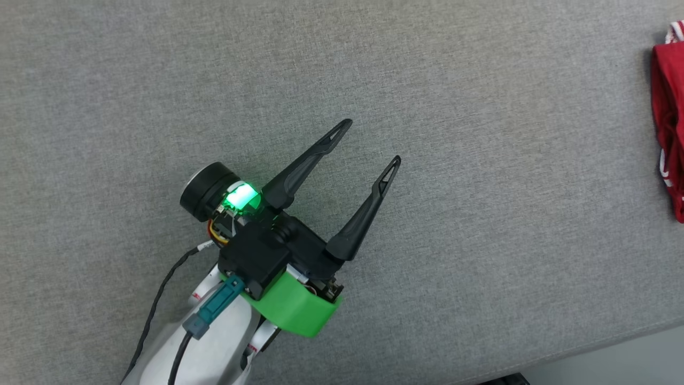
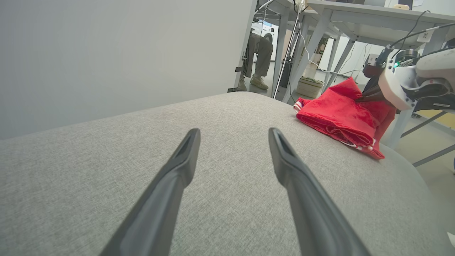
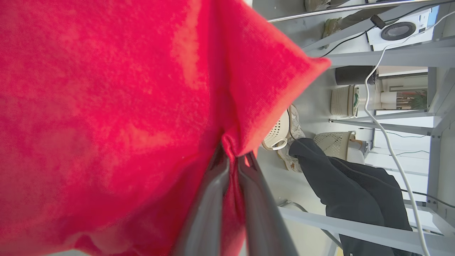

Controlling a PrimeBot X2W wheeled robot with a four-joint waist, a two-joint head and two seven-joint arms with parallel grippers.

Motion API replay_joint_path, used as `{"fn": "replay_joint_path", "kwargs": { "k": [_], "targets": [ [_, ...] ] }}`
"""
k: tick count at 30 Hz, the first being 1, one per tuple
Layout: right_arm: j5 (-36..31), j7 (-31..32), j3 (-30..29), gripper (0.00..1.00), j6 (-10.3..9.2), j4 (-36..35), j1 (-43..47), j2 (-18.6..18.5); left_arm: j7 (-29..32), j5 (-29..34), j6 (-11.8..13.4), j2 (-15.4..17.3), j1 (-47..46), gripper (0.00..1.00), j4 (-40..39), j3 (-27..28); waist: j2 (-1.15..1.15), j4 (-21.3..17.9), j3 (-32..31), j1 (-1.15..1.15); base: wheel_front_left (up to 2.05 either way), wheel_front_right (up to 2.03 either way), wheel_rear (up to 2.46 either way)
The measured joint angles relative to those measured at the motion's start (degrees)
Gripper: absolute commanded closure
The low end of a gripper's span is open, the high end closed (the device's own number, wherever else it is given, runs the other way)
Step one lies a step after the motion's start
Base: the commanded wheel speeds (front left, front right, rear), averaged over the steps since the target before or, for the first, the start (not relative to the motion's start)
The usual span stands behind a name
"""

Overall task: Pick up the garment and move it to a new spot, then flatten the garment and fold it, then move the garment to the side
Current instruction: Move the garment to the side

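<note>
The garment [image 1: 669,115] is a bunched red shirt with red-white striped trim, lying at the far right of the grey padded surface [image 1: 481,240]. In the left wrist view the garment [image 2: 341,119] sits at that surface's far right corner, one fold pulled up to a peak. My right gripper [image 3: 233,151] is shut on that red fold, cloth pinched between its two fingertips; its pale wrist [image 2: 408,83] shows beside the peak. My left gripper [image 1: 373,141] hovers open over the middle of the surface with nothing between its fingers, well to the left of the garment.
The surface's near edge [image 1: 588,347] runs along the lower right. Beyond the far edge stand grey table legs [image 2: 302,53], pale laundry baskets [image 3: 341,101] and cables. A person's legs [image 2: 257,57] stand by the tables; a dark trouser leg [image 3: 355,188] shows close by.
</note>
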Motion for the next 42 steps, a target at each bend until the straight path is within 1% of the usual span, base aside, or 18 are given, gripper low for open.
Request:
{"fn": "replay_joint_path", "kwargs": {
  "k": [5, 9, 10, 11, 12, 19, 22, 25, 31, 34, 40, 42],
  "targets": [
    [-1.9, -2.1, -0.6, 1.00, 0.00, 4.0, -2.9, 0.9, 0.0, 0.2, 0.0, 0.1, -0.3, 0.00, -0.5, 0.0, 0.00, 0.1, 1.9, 0.00, 0.00, 0.00, 0.00],
    [-2.3, -4.8, -1.0, 1.00, 0.00, 7.3, -5.3, 1.5, 0.0, 0.1, 0.0, 0.0, -0.3, 0.00, -0.5, -0.1, 0.00, 0.9, 2.0, 0.00, 0.00, 0.00, 0.00],
    [-2.5, -5.1, -1.0, 0.93, 0.00, 8.2, -5.7, 1.6, 0.0, 0.1, 0.0, 0.0, -0.3, 0.00, -0.5, -0.1, 0.00, 1.0, 2.0, 0.00, 0.00, 0.00, 0.00],
    [-2.9, -5.7, -1.1, 0.56, 0.00, 9.1, -6.4, 1.7, 0.0, 0.1, 0.0, -0.1, -0.3, 0.00, -0.4, -0.2, 0.00, 1.2, 1.8, 0.00, 0.00, 0.00, 0.00],
    [-3.1, -6.2, -1.3, 0.00, 0.00, 10.0, -6.8, 1.9, 0.0, 0.1, 0.0, -0.2, -0.3, 0.00, -0.2, -0.2, 0.00, 1.3, 1.6, 0.00, 0.00, 0.00, 0.00],
    [-3.8, -10.3, -0.2, 0.00, -0.01, 14.0, -9.0, 2.4, 0.0, -0.8, 0.0, -2.2, -0.2, 0.00, 1.4, 0.4, 0.00, 2.4, -1.4, 0.00, 0.00, 0.00, 0.00],
    [-3.1, -12.4, 0.6, 0.00, 0.00, 13.9, -9.1, 3.4, 0.0, -1.0, 0.0, -2.8, 0.5, 0.00, 3.0, 0.9, 0.00, 2.8, -3.5, 0.00, 0.00, 0.00, 0.00],
    [-1.5, -14.2, 0.7, 0.00, 0.00, 12.3, -9.1, 4.9, 0.0, -1.5, 0.0, -4.3, 2.1, 0.00, 4.1, 3.1, 0.00, 3.3, -6.0, -0.01, 0.00, 0.00, 0.00],
    [1.7, -15.5, -0.3, 0.00, -0.01, 5.8, -6.9, 9.1, 0.0, -3.0, 0.0, -6.6, 6.9, 0.00, 6.6, 8.7, 0.00, 4.5, -11.8, -0.01, 0.00, 0.00, 0.00],
    [3.6, -15.7, -1.7, 0.00, -0.01, 1.5, -3.2, 12.2, 0.0, -3.6, 0.0, -7.6, 9.6, 0.00, 8.0, 12.0, 0.00, 5.2, -15.4, -0.01, 0.00, 0.00, 0.00],
    [7.9, -16.3, -7.4, 0.00, -0.01, -8.0, 5.5, 18.7, 0.0, -3.9, 0.0, -9.1, 14.0, 0.00, 9.4, 17.7, 0.00, 6.8, -21.7, -0.01, 0.00, 0.00, 0.00],
    [9.0, -16.6, -9.7, 0.00, -0.02, -11.4, 9.3, 21.7, 0.0, -3.9, 0.0, -9.2, 15.2, 0.00, 10.0, 19.0, -0.01, 7.5, -23.7, -0.01, 0.00, 0.00, 0.00]
  ]
}}
